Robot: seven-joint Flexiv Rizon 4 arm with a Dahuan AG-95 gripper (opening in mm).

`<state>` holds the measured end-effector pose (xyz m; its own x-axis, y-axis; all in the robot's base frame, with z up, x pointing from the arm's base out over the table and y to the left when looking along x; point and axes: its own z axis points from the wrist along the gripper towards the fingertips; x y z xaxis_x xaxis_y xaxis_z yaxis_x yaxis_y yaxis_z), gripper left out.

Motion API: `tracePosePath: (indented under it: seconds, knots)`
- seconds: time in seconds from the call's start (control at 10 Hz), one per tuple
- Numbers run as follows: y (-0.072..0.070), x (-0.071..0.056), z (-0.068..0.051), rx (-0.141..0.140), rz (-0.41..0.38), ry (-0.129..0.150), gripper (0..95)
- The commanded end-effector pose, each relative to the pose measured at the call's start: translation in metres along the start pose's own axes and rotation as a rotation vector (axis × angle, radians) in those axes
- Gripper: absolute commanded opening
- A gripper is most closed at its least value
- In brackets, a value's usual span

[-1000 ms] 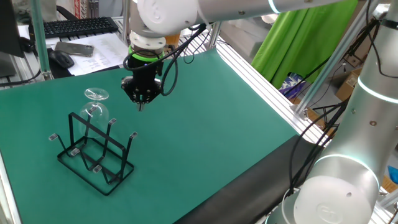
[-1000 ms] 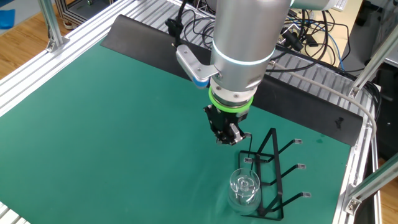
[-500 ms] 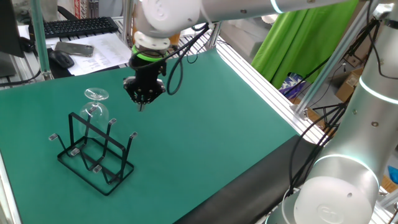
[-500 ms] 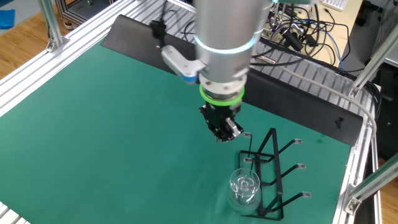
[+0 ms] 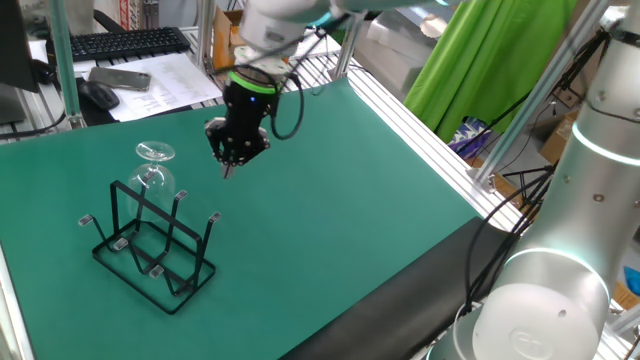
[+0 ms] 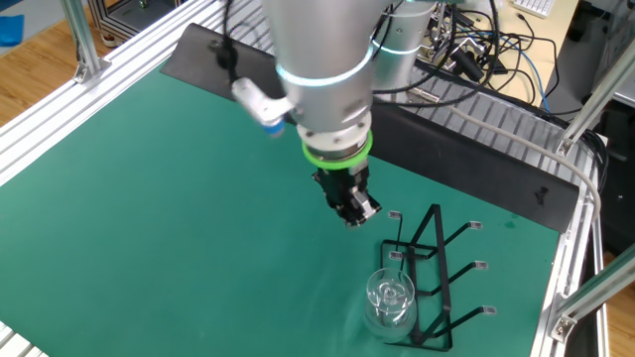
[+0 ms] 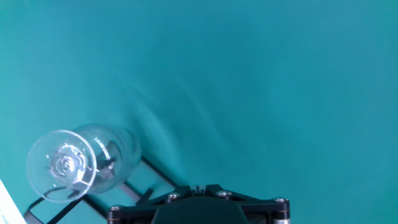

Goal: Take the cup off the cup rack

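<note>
The cup [image 5: 155,168] is a clear stemmed glass hanging upside down on a prong of the black wire cup rack [image 5: 150,245], its round foot uppermost. In the other fixed view the cup [image 6: 389,299] sits at the near end of the rack [image 6: 437,268]. My gripper [image 5: 228,170] hangs shut and empty above the green mat, a short way right of the cup and apart from it. In the hand view the cup [image 7: 78,163] lies at the lower left, with the gripper [image 7: 198,188] barely showing at the bottom edge and a piece of the rack [image 7: 152,174] beside it.
A green mat [image 5: 330,200] covers the table. A keyboard [image 5: 125,42], a mouse [image 5: 98,94] and papers lie beyond the far edge. Aluminium frame rails [image 6: 536,149] and cables [image 6: 486,50] run along the table's sides.
The arm has swung and tilted, its wrist leaning over to one side, while the shut fingertips stay nearly in the same spot by the cup. Cup and rack have not moved.
</note>
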<state>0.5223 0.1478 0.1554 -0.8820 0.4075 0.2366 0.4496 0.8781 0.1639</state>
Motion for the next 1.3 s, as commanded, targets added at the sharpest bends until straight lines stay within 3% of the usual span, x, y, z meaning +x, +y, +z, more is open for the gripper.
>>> tracePosePath:
  seconds: [0.1, 0.5, 0.8, 1.1, 1.3]
  knots:
    - [0.000, 0.000, 0.003, 0.046, 0.029, -0.033, 57.0]
    - [0.002, -0.001, 0.006, 0.031, 0.049, -0.021, 57.0]
    - [0.004, -0.004, 0.014, -0.028, 0.131, 0.015, 57.0]
    - [0.007, -0.005, 0.020, -0.036, 0.150, 0.013, 57.0]
    - [0.014, -0.005, 0.021, -0.068, 0.201, 0.017, 57.0]
